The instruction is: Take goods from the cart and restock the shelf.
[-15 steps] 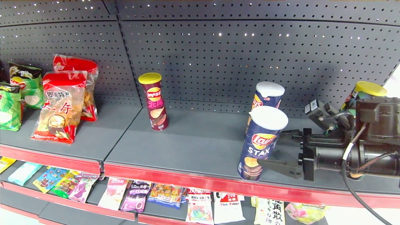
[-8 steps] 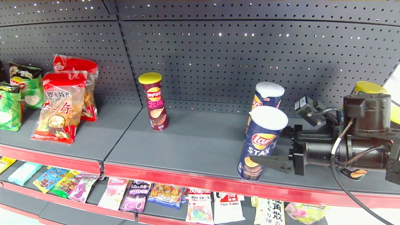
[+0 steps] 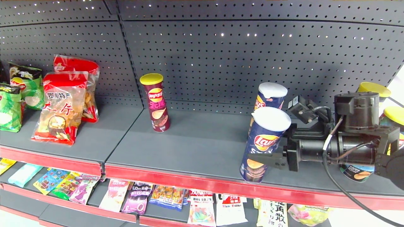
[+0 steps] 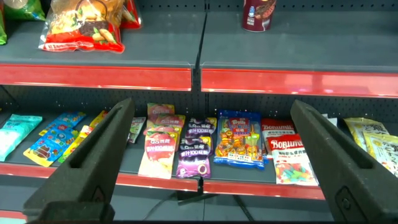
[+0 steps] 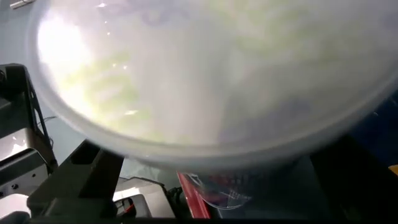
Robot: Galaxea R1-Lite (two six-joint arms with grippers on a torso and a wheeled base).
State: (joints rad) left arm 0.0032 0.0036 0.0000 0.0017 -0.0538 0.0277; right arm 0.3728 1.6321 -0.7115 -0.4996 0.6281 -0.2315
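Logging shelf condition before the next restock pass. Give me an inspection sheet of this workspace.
Surface: grey shelf, red front edge.
Job's things: front blue can stands near the edge; second blue can behind it; maroon can upright further left; yellow-lidded cans behind the right arm.
Clutter: nothing seen.
Claws: right claw open, straddling the front blue can; left claw open, facing the lower shelf.
Cables: black cable hangs below the right arm.
Surroundings: red snack bags and green bags at left; packets on the lower shelf; pegboard behind.

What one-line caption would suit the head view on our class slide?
Right gripper at a dark blue, white-lidded cylindrical chip can standing near the grey metal shelf's red front edge.
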